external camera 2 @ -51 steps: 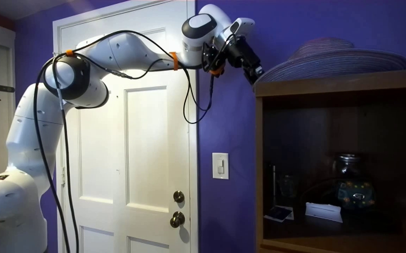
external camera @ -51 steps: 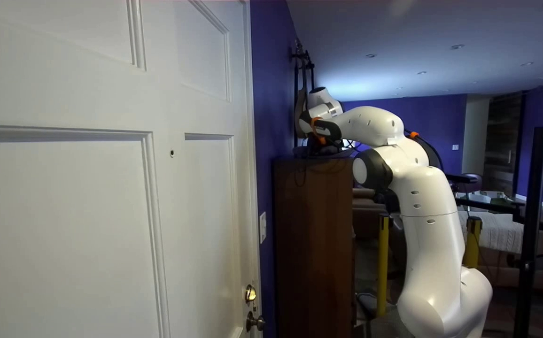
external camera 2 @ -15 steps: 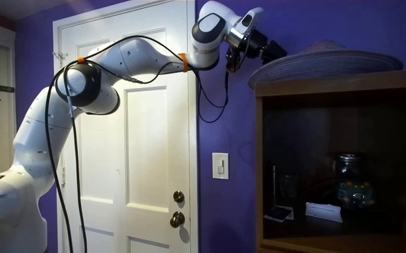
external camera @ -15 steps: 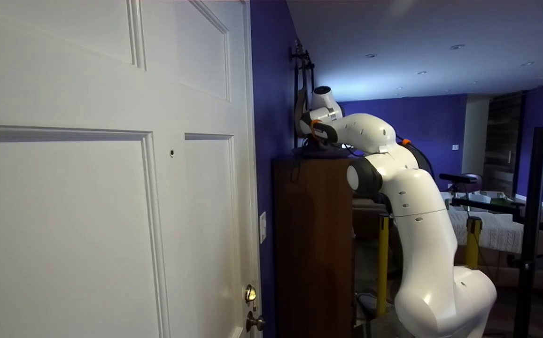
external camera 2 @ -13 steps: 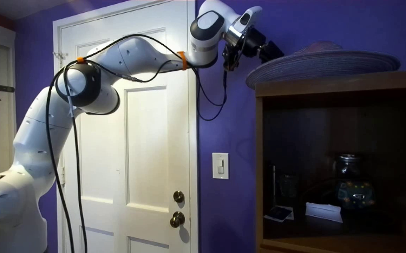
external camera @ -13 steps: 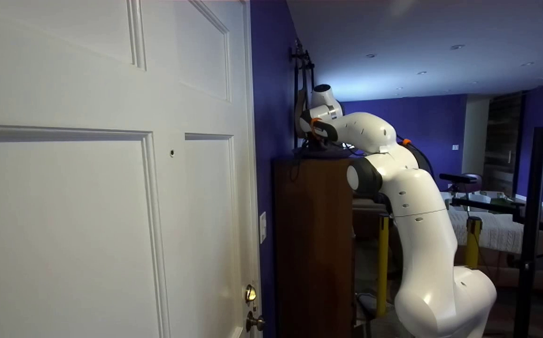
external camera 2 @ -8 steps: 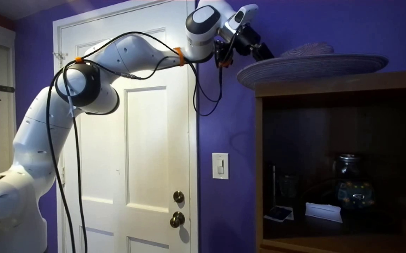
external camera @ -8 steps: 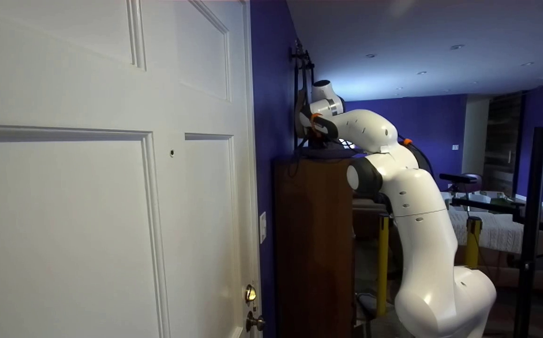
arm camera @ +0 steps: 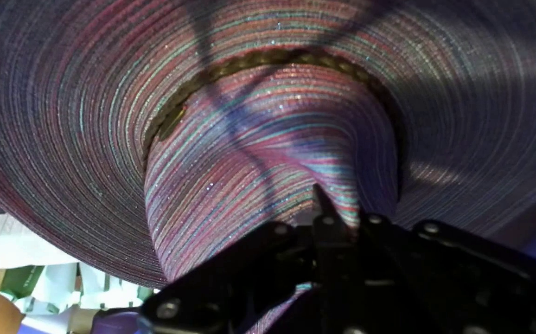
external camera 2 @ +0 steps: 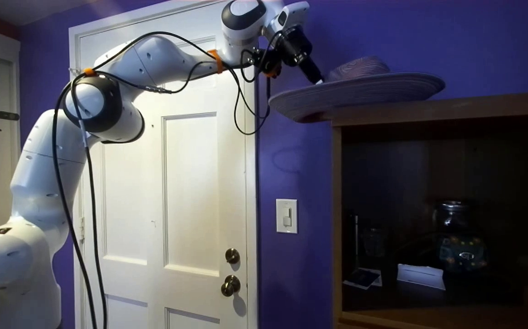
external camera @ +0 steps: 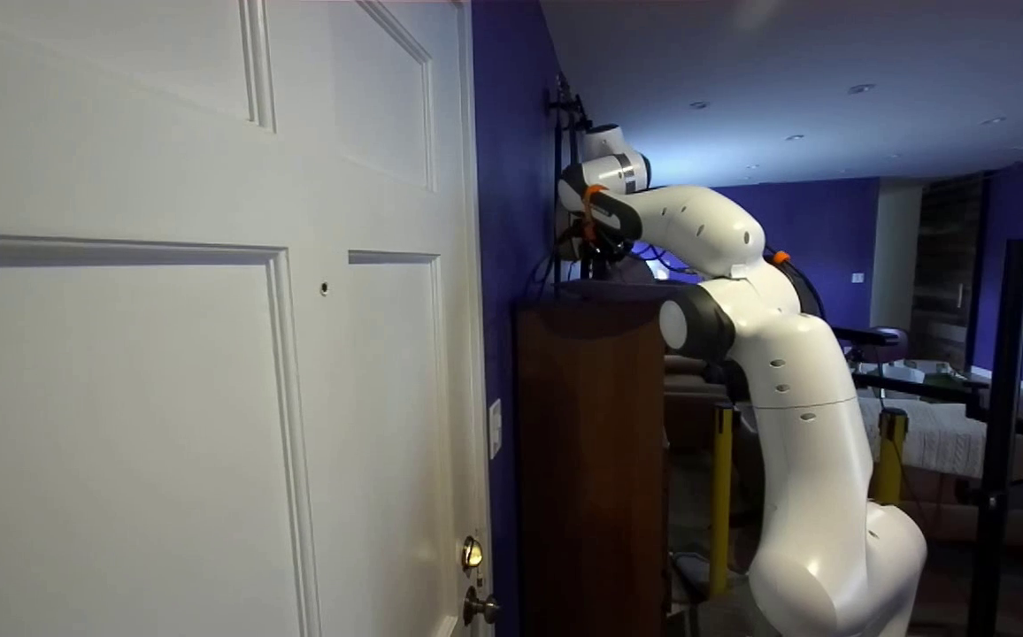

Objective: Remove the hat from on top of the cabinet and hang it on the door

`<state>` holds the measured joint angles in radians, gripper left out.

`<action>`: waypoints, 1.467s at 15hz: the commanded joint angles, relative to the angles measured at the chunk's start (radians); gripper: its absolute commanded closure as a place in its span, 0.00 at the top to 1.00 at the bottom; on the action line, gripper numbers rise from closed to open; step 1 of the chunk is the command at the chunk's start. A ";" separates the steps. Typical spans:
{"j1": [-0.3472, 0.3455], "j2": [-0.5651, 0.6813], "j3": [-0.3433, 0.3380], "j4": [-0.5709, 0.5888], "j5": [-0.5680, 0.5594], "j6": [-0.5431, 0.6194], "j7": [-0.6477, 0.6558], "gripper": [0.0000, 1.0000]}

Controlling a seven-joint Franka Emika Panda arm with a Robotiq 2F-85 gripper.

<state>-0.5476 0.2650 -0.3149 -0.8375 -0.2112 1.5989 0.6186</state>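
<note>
On top of the open-fronted wooden cabinet (external camera 2: 497, 104), toward the end nearer the door, a wide-brimmed woven sun hat (external camera 2: 357, 91) sits crown up and slightly tilted, its brim (external camera 2: 300, 103) jutting out past the edge over bare purple wall (external camera 2: 291, 274). How much of the hat bears on the wood cannot be told. Pink, blue and purple stripes circle it in the wrist view, and a braided brown hatband (arm camera: 268, 59) rings the base of the crown (arm camera: 231, 185). Reaching down at a slant, the Robotiq gripper (external camera 2: 319, 82) has its fingers (external camera 2: 312, 71) pinched together on the crown's woven fabric, the tips partly lost against it. Behind the white Franka arm (external camera 2: 154, 59) stands the white panelled door (external camera 2: 191, 192), closed in its frame. Between door and cabinet is a light switch (external camera 2: 287, 216); inside the cabinet are a lidded glass jar (external camera 2: 453, 215) and a folded white card (external camera 2: 421, 276).
</note>
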 commanded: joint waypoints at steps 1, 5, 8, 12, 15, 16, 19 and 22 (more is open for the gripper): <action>0.059 -0.092 0.015 -0.092 0.004 -0.030 0.154 0.01; 0.120 -0.176 0.032 -0.218 0.002 0.022 0.296 0.01; 0.162 -0.252 0.048 -0.356 -0.020 0.112 0.403 0.01; 0.164 -0.218 0.043 -0.318 -0.003 0.116 0.405 0.04; 0.170 -0.253 0.046 -0.371 -0.004 0.134 0.419 0.04; 0.170 -0.258 0.046 -0.377 -0.004 0.135 0.419 0.04; 0.185 -0.318 0.061 -0.446 -0.006 0.158 0.441 0.01; 0.202 -0.407 0.088 -0.541 0.002 0.189 0.458 0.01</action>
<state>-0.3704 -0.0216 -0.2527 -1.2416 -0.2150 1.7394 1.0389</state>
